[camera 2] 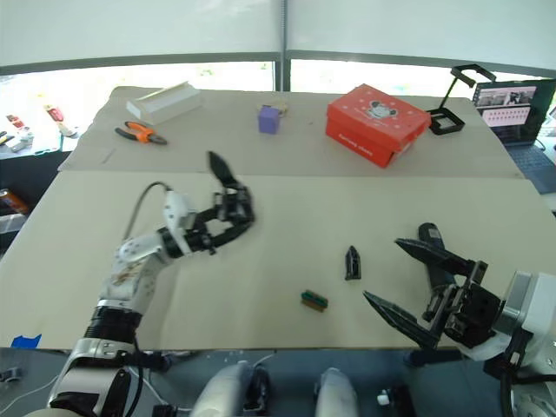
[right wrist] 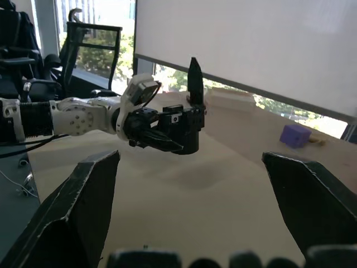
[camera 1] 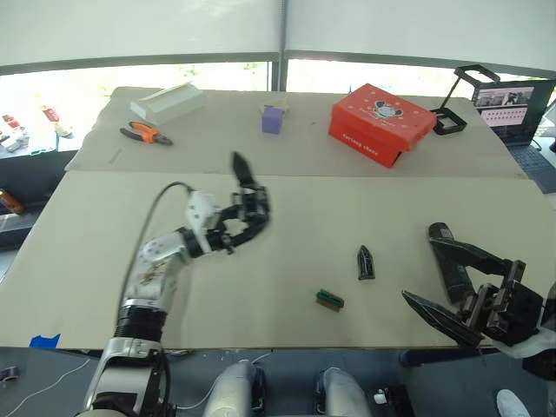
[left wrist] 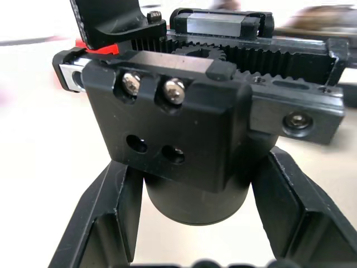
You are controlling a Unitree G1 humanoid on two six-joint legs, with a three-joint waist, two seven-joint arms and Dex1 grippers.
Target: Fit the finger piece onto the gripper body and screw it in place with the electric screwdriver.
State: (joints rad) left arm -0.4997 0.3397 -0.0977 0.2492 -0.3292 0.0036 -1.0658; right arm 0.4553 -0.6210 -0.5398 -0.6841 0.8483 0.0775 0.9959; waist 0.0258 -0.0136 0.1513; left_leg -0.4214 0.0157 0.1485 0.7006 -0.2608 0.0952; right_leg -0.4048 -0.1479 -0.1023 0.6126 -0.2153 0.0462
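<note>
head pair: overhead table (camera 1: 287,261) | wrists: close, along pincers

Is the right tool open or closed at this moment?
Open. The right tool hangs over the table's near edge, its two fingers spread wide apart with nothing between them.

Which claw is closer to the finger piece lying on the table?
Right. The right claw hovers open just beside the finger piece; the left claw holds the gripper body farther off.

left pincer (camera 1: 246,219) grips gripper body (camera 1: 252,207) aloft | finger piece (camera 1: 366,263) on table (camera 1: 287,261) | right pincer (camera 1: 447,281) spread wide
</note>
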